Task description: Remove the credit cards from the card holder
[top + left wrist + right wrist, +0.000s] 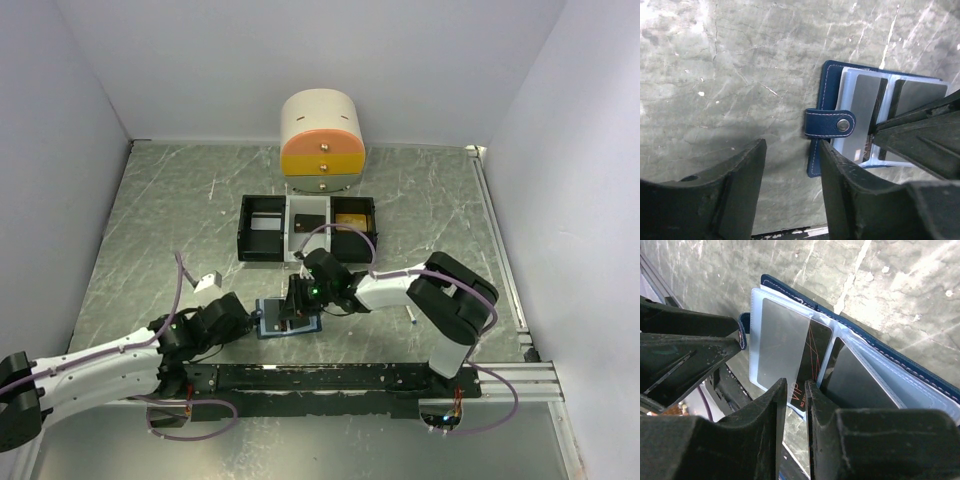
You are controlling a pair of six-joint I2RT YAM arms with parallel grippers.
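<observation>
1. The right gripper (795, 387) is holding its fingers a little apart over the near end of a dark card (815, 354). This card, one of the credit cards, is poking partly out of its clear sleeve straight ahead of the fingertips.
2. The card holder (830, 90) is lying open and flat, directly under and just beyond those fingertips. Another card (855, 385) is sitting in the neighbouring sleeve.
3. The left gripper (792, 145) is standing spread and holding nothing. The clasp tab (827, 123) is lying just ahead of its gap. I cannot tell whether one finger is touching the holder's edge.
4. Nothing appears to be pinning the holder down, so a pull risks dragging the whole wallet along. Sleeve friction would cause that.
5. A pinch here would catch only the card's end, so the card may slip free. It may also bend if the pull is angled upward.
6. The sleeve's plastic lip is lying right at the fingertips. If it gets nipped along with the card, the card would not come out.
7. The two grippers are crowding close over the holder, so a sideways swing could knock one against the other.
8. The table (715, 75) is looking hard, smooth and scratched, with a grey-green marbled finish, so the holder would probably slide easily.
9. Plain white walls (300, 50) are enclosing the table. Well beyond the grippers, a black-and-white tray (245, 235) and a small drawer unit (322, 143) are standing.
</observation>
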